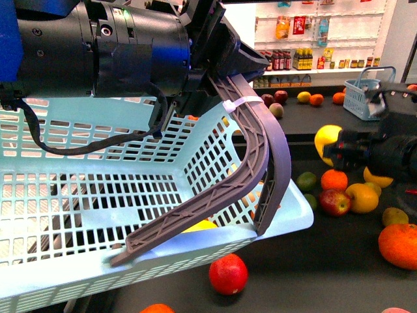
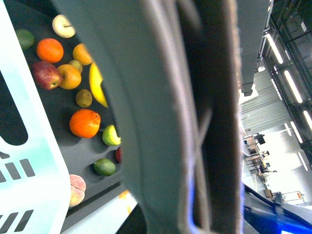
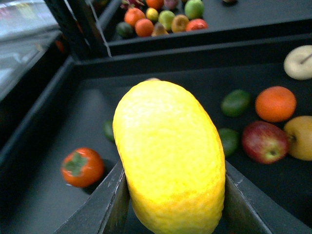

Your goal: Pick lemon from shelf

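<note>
Yellow lemon (image 3: 170, 156) clenched in right tool (image 3: 175, 207) over bare shelf deck (image 3: 73, 112), inside edges; left tool (image 1: 238, 62) grips basket handle (image 1: 260, 150).

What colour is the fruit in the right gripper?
Plain bright yellow: the lemon, clamped in the right gripper. Shows best in the right wrist view.

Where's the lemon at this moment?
Held in the right gripper, the lemon is at the right of the front view, above the shelf, just right of the blue basket, with an orange close below.
</note>
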Robot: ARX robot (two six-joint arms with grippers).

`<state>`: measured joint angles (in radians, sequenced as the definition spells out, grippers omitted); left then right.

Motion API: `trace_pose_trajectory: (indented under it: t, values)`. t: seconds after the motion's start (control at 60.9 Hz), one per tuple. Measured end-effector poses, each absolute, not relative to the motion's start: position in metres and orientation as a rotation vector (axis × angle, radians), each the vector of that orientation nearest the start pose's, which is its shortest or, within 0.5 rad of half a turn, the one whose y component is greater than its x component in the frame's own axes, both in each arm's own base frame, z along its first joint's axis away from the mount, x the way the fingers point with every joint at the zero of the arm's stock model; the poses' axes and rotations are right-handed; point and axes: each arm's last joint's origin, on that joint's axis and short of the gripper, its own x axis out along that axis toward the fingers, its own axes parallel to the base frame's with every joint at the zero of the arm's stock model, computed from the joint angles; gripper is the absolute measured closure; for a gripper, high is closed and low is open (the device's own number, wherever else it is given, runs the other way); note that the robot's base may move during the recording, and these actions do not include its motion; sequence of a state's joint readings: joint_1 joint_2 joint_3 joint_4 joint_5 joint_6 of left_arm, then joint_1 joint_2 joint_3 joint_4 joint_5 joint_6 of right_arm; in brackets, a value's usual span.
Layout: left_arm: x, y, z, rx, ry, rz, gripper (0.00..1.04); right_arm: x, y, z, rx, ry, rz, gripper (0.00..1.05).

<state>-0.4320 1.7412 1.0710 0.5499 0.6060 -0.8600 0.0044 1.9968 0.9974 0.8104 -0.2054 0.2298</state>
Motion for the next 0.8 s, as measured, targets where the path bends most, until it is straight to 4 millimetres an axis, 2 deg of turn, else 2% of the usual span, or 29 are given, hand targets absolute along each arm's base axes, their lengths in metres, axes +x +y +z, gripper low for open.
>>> trace_pose_trajectory:
  t: [0.066, 0.181, 0.41, 0.804]
  values:
    - [0.343, -0.176, 0.248, -0.789, 0.562, -0.916, 0.99, 0.393, 0.020, 0.176, 0.322, 0.185, 0.274, 0.60]
    - [0.343, -0.176, 0.248, -0.789, 0.563, -0.917, 0.99, 0.383, 0.038, 0.185, 0.363, 0.189, 0.360, 0.60]
    - [0.343, -0.176, 0.248, -0.789, 0.562, -0.916, 0.99, 0.374, 0.071, 0.170, 0.365, 0.259, 0.465, 0.60]
    - [0.343, -0.176, 0.247, -0.791, 0.563, -0.916, 0.99, 0.374, 0.092, 0.141, 0.315, 0.340, 0.515, 0.61]
